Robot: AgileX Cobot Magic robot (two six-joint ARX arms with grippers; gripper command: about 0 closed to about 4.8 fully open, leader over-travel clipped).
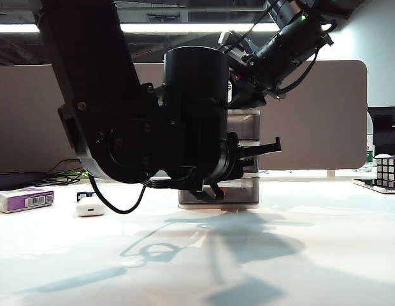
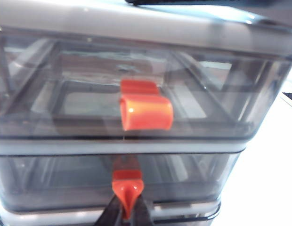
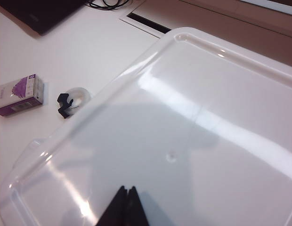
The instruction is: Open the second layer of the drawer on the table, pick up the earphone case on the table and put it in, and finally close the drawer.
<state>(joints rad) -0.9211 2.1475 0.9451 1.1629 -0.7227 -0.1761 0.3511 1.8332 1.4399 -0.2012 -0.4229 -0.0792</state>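
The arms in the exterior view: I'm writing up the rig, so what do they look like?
Both are matte black. The left arm has bulky rounded joint housings with small screws and a looping black cable beneath. The right arm is slimmer, with thin black cables and a green indicator light. Fingertips look black and tapered.

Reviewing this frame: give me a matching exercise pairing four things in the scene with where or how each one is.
Things:
1. left gripper
2. right gripper
3. earphone case
4. purple-and-white box

States:
A. lying on the table at the far left edge
B. shut on the middle drawer's red-orange tab
C. lying on the table left of the drawer unit, not yet picked up
D. shut, pressing on the drawer unit's white top

Pairs: 1-B, 2-D, 3-C, 4-A
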